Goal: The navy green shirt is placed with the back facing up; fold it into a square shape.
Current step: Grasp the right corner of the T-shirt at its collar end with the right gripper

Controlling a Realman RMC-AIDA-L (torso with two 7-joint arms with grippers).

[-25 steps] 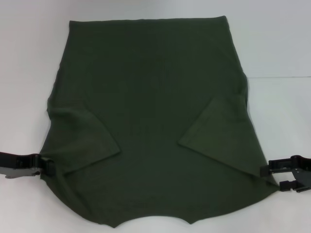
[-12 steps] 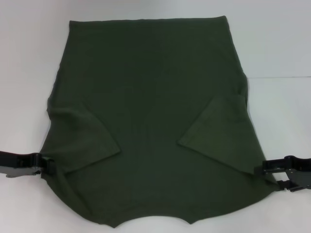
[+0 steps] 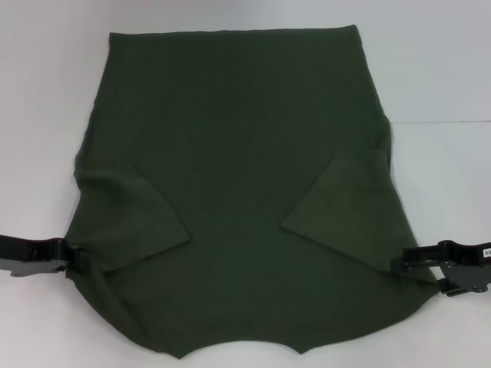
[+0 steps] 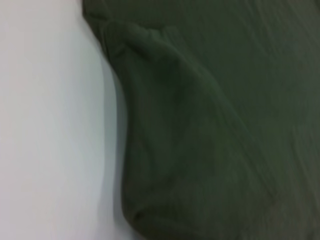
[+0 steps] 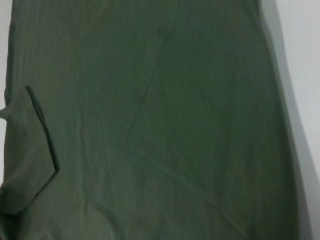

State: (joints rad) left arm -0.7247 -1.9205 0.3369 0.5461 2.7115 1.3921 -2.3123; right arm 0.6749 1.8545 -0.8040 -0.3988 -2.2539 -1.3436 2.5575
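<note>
The navy green shirt [image 3: 238, 153] lies flat on the white table with both short sleeves folded inward over its body. Its collar end is nearest me and its straight hem is farthest. My left gripper [image 3: 75, 259] sits at the shirt's left edge, touching the fabric beside the folded left sleeve [image 3: 126, 222]. At the right edge my right gripper [image 3: 424, 272] stands open, one finger [image 3: 410, 258] reaching over the cloth's border below the folded right sleeve [image 3: 345, 207]. The left wrist view shows a rumpled shirt edge [image 4: 150, 100]. Flat cloth with the sleeve crease [image 5: 150, 125] fills the right wrist view.
The white table [image 3: 445, 69] surrounds the shirt on the left, right and far sides. A faint seam line crosses the table's surface [image 3: 437, 123] at the right. No other objects show.
My right gripper has slid left and slightly up, from the shirt's right edge a little further over the cloth. The left gripper and the shirt have barely moved.
</note>
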